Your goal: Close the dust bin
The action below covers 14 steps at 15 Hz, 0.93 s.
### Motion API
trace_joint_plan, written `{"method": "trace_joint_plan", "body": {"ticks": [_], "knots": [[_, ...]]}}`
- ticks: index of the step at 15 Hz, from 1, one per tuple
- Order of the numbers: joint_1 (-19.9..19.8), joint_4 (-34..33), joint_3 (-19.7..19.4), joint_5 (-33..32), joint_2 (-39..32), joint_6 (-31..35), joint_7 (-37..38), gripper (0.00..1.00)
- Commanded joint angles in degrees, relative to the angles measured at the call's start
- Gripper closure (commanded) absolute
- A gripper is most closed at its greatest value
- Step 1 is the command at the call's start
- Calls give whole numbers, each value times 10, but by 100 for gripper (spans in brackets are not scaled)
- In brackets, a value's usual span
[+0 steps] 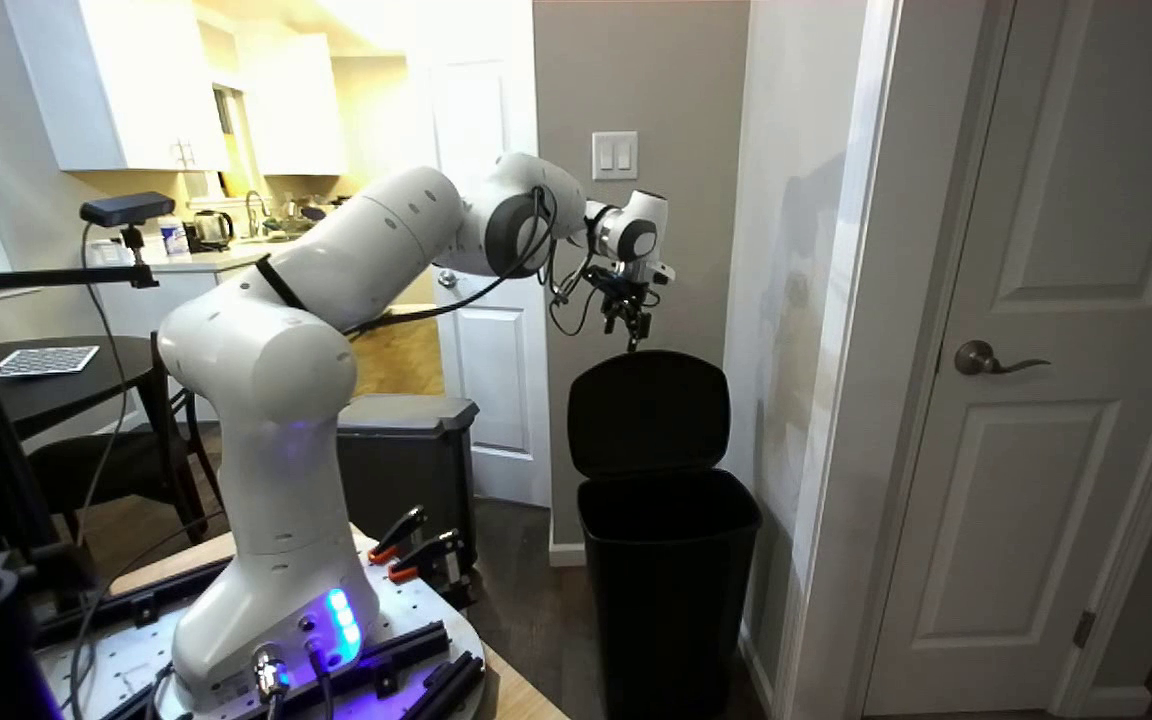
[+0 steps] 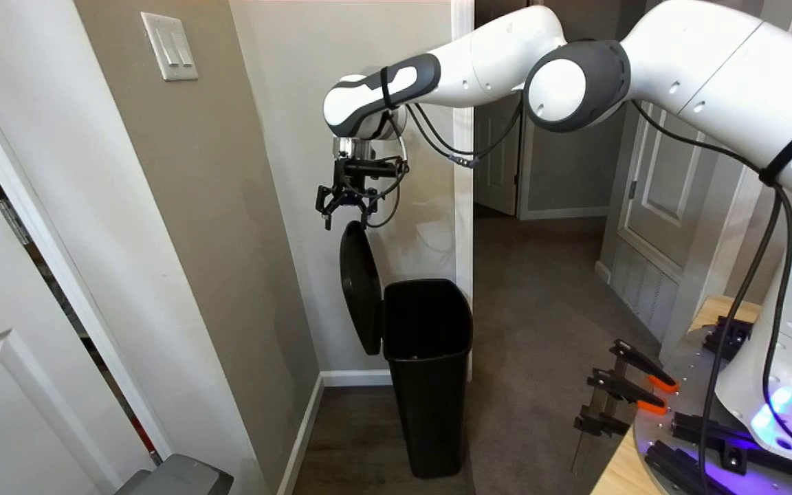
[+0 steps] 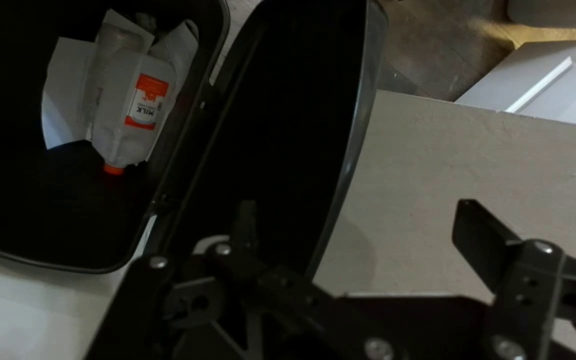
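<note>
In an exterior view, tall black plastic rectangular dust bin [image 1: 671, 600] stands on dark floor [image 1: 531, 620] beside pale wall [image 1: 786, 350], rounded black plastic lid [image 1: 649, 415] up. In an exterior view, black two-fingered gripper [image 2: 346, 224] at lid's top edge (contact: can't tell). Wrist view: fingers [image 3: 480, 245] wide apart, gripping nothing; translucent orange-capped plastic milk jug [image 3: 120, 110] inside dust bin.

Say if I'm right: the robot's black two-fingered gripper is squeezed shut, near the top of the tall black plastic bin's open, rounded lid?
It isn't squeezed shut: the black two-fingered gripper is open, its fingers spread apart in the wrist view. But it is near the top of the open, rounded black lid of the tall black plastic bin.
</note>
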<state>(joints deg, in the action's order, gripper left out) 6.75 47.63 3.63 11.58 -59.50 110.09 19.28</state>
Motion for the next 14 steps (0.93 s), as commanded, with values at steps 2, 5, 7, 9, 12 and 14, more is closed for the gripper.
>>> {"method": "trace_joint_plan", "body": {"ticks": [2,5,7,9,12,14], "knots": [[16,-55,-6,-1,-46,31,42,0],[30,-73,-17,-12,-63,34,64,0],[40,-79,-34,-26,-68,23,83,0],[48,-79,-52,-40,-66,10,99,0],[59,-77,-81,-63,-60,-8,126,0],[66,-75,-100,-79,-55,-27,143,0]]}}
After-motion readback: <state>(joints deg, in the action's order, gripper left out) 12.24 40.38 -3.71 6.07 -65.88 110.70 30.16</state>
